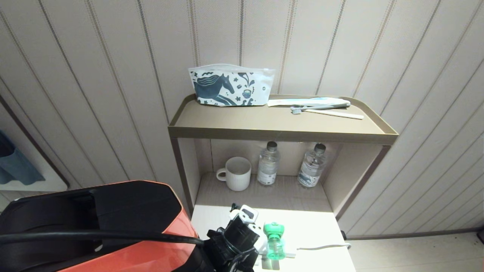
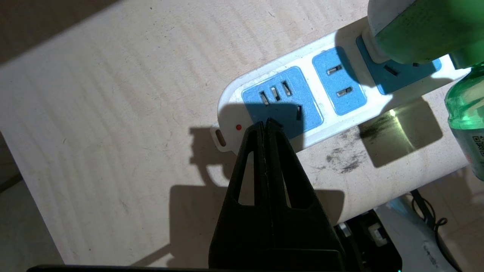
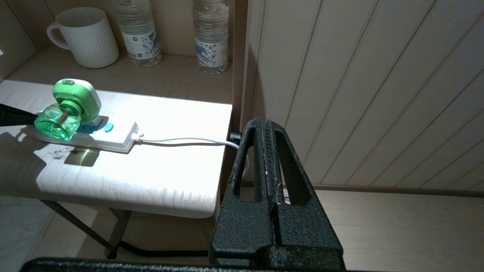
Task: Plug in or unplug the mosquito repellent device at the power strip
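Pressing its clenched, empty tips onto the strip's end, the left gripper (image 2: 266, 126) pins the power strip (image 2: 302, 98), with the mosquito repellent device (image 1: 274, 238) plugged in just beyond. The right gripper (image 3: 266, 126), clamped shut and empty, hangs well off the table's side. Tips could slide, letting the strip lift. The socket under the device is hidden.

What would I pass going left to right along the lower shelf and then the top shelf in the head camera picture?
Lower shelf: mug → first water bottle → second water bottle. Top shelf: horse-print pouch → toothpaste tube, with two toothbrushes just in front of it.
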`<state>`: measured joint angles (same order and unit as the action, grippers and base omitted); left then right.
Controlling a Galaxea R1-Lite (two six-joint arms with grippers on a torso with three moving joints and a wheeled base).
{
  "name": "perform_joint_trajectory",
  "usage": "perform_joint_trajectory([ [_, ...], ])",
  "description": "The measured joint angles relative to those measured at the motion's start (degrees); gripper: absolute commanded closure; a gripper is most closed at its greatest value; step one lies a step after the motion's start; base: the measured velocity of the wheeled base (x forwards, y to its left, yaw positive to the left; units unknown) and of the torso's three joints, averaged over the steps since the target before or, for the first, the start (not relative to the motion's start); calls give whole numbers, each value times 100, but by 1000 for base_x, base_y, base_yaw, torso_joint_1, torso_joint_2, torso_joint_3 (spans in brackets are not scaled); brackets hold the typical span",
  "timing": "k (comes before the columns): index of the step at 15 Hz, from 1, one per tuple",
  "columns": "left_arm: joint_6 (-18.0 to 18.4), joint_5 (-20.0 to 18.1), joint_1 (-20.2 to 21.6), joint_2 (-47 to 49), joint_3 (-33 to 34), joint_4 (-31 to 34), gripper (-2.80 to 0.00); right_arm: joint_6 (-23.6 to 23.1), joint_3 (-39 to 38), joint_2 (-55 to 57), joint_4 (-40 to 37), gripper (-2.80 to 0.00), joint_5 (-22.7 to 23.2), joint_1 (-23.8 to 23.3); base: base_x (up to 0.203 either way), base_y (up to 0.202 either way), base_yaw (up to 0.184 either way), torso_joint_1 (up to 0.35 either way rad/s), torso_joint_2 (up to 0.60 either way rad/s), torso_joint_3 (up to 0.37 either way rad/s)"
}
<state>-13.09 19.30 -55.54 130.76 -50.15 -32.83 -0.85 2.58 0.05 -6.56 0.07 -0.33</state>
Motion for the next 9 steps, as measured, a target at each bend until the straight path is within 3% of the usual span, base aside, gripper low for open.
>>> perform_joint_trajectory([
  [9, -5, 153, 0, 2, 27, -61, 0, 0, 129, 0, -272, 0, 0, -2, 0, 0, 0, 0, 0, 0],
])
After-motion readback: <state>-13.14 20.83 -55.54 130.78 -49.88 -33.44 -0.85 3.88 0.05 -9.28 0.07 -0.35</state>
